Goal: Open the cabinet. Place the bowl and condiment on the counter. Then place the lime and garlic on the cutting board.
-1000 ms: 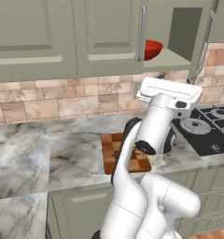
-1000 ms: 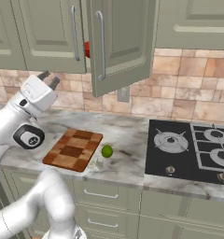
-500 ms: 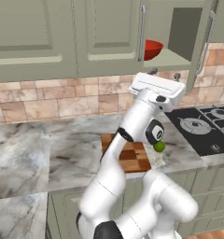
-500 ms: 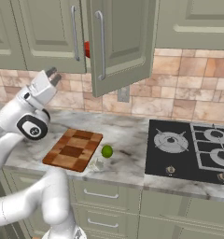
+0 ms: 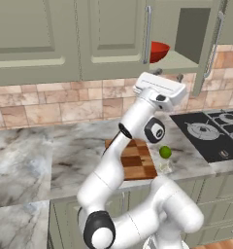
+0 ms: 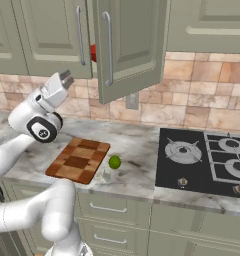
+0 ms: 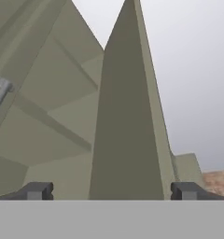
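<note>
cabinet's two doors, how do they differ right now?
The right door is swung wide open, showing the shelf and red bowl; the left door sits shut, flush with the cabinet front. The right door's handle faces outward at an angle; the left's handle lies flat. Both sage-green, panelled.

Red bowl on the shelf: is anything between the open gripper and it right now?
Yes. The left cabinet door is shut and covers most of the bowl; only the right door is swung open. The gripper sits below, empty.

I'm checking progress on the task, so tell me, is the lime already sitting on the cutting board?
No, in the right base view the lime sits on the counter, just past the right edge of the cutting board.
</note>
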Motion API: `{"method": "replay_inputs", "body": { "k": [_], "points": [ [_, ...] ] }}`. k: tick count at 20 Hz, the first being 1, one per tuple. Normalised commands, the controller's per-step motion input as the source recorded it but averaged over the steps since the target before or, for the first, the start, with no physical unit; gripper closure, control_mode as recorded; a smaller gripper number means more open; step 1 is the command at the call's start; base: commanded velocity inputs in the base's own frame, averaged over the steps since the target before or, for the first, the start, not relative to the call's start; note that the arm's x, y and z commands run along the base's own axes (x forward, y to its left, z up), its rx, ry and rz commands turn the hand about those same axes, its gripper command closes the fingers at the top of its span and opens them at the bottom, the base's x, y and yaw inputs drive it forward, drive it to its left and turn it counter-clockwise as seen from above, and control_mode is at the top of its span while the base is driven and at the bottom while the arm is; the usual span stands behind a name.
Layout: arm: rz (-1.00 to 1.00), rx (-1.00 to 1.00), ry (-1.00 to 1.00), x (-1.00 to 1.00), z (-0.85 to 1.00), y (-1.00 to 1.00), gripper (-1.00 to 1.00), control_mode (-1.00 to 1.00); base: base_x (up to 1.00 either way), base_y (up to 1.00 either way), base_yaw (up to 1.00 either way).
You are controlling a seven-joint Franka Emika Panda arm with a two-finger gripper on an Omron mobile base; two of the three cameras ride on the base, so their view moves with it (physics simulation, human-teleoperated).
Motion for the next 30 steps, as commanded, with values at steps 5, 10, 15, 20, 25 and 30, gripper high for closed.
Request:
{"method": "replay_inputs", "body": {
  "k": [5, 10, 15, 20, 25, 30],
  "points": [
    [0.00, 0.10, 0.09, 0.19, 0.00, -0.16, -1.00, -1.00, 0.00, 0.00, 0.00],
    [-0.01, 0.11, 0.07, 0.24, 0.00, -0.28, -1.00, -1.00, 0.00, 0.00, 0.00],
    [-0.06, 0.05, 0.00, 0.28, -0.03, -0.29, -1.00, -1.00, 0.00, 0.00, 0.00],
    [-0.09, 0.02, 0.00, 0.29, -0.05, -0.32, -1.00, -1.00, 0.00, 0.00, 0.00],
    [-0.10, 0.02, 0.00, 0.30, -0.04, -0.42, -1.00, -1.00, 0.00, 0.00, 0.00],
    [-0.09, 0.02, 0.01, 0.20, 0.00, -0.54, -1.00, -1.00, 0.00, 0.00, 0.00]
  ]
}}
